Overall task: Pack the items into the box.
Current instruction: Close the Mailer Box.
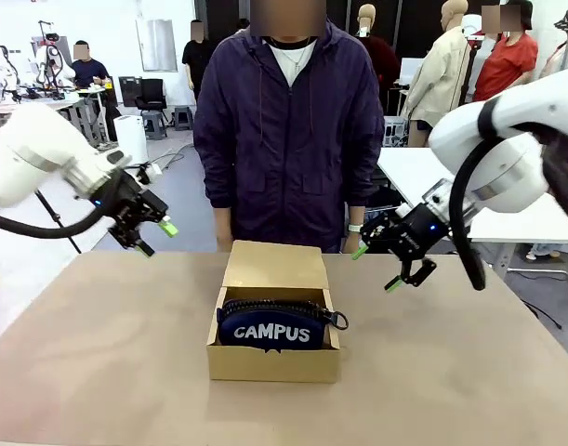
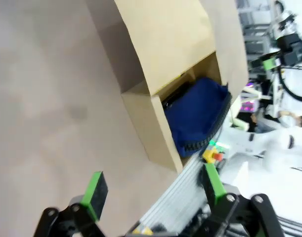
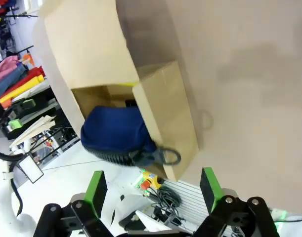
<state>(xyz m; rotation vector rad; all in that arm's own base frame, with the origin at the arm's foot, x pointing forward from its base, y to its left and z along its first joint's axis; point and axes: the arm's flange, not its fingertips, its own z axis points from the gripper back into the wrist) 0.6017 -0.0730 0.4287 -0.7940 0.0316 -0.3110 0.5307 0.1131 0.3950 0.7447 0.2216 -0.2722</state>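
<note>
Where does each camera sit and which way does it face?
Front: between the arms, looking across the box at the person; left gripper and right gripper raised, open.
Left wrist: above the table, on the box; own fingers apart.
Right wrist: likewise; own fingers.
Shared: box, pouch.

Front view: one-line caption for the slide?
Navy CAMPUS pouch sits in the open cardboard box while the left gripper and right gripper hover open on either side.
</note>
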